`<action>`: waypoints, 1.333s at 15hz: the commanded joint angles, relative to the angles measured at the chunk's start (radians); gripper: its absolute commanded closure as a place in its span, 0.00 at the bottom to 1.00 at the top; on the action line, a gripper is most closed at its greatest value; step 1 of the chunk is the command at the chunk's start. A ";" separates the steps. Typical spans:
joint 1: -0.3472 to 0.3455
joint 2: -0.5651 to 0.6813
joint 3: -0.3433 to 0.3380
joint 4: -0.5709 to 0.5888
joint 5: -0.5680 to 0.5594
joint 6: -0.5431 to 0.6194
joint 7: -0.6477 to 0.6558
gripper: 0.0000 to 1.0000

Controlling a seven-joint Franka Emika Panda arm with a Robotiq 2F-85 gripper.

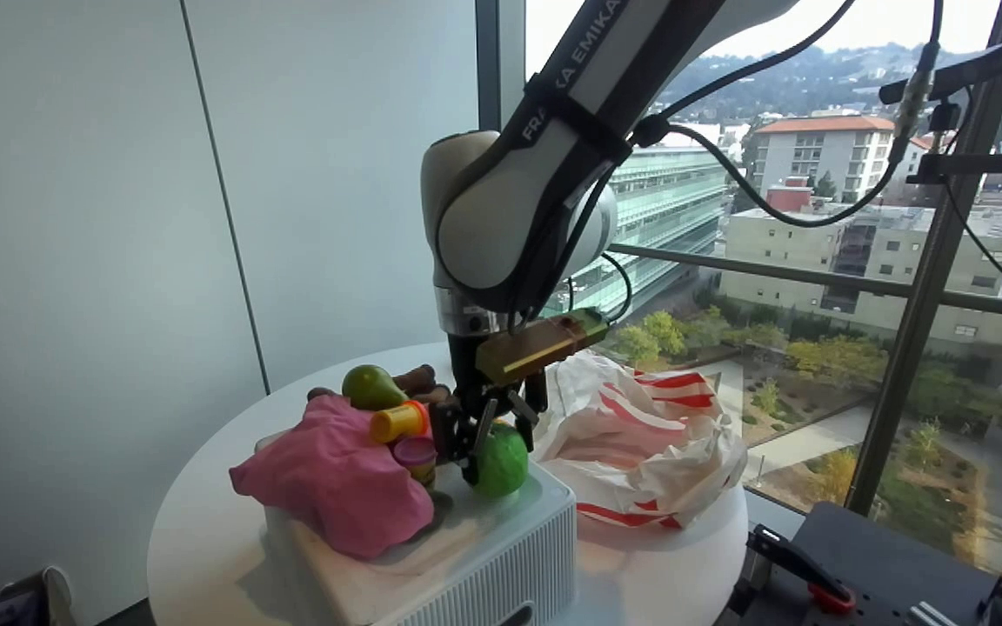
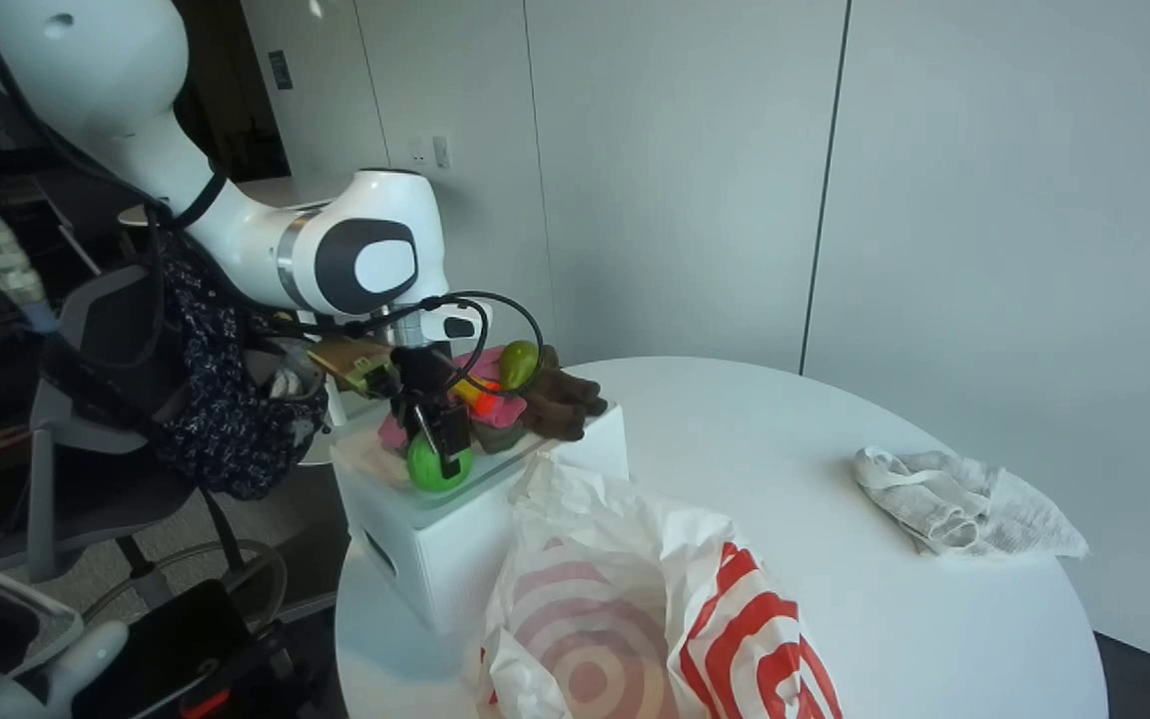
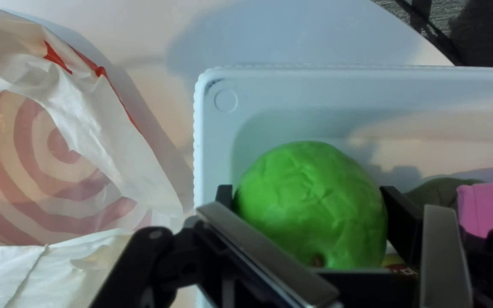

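Straddling the green ball (image 3: 310, 205) from above, the gripper (image 3: 307, 200) has its fingers wide apart, one on each side; whether they press on it, I cannot tell. Round, with no clear long axis, the ball sits on the box (image 1: 501, 543), directly below the gripper. In an exterior view the bag (image 1: 710, 456) lies to the right, mouth open, red print showing inside; pink cloth (image 1: 336, 487), pear (image 1: 370, 389), yellow tub (image 1: 395, 422) and purple-lidded tub (image 1: 416, 451) lie left of the ball, both tubs' contents hidden.
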 commanded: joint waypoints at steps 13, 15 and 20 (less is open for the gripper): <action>-0.204 -0.126 -0.109 -0.108 -0.324 -0.088 0.372 0.41; -0.211 -0.061 -0.128 -0.085 -0.391 -0.107 0.446 0.41; -0.175 0.102 -0.198 -0.015 -0.583 -0.063 0.647 0.41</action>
